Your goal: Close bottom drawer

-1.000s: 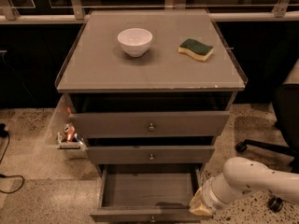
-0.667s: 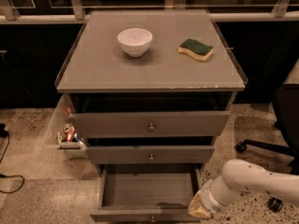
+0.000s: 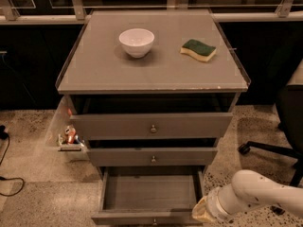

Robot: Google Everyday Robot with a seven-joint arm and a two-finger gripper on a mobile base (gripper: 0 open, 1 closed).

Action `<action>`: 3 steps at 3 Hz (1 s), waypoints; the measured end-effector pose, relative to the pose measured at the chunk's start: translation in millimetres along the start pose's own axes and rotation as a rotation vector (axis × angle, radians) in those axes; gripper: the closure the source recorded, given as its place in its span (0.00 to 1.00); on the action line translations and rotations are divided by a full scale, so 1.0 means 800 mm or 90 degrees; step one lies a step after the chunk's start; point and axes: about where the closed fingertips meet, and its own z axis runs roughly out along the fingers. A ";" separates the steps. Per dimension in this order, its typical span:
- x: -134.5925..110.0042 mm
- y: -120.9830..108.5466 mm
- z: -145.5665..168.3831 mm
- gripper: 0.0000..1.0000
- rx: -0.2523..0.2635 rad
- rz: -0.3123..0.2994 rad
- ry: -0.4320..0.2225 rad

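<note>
The bottom drawer [image 3: 150, 192] of the grey cabinet is pulled far out and its inside is bare. Its front panel [image 3: 123, 217] with a small round knob [image 3: 154, 221] sits at the lower edge of the view. My gripper [image 3: 200, 213], on the end of the white arm [image 3: 255, 195], is low at the drawer's right front corner, close against the front panel. Its tip is fully in view just above the frame edge. The two upper drawers [image 3: 152, 126] [image 3: 152, 157] stand slightly out.
A white bowl [image 3: 136, 41] and a green-and-yellow sponge [image 3: 198, 49] lie on the cabinet top [image 3: 151, 74]. A clear bin with cans [image 3: 68, 137] stands left of the cabinet. An office chair base [image 3: 270, 148] is on the right. A cable [image 3: 9, 186] lies on the floor at left.
The arm has shifted only very slightly at the drawer's right front corner. The bottom drawer stands as far out as before.
</note>
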 end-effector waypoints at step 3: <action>0.087 -0.089 0.091 1.00 0.071 0.030 -0.083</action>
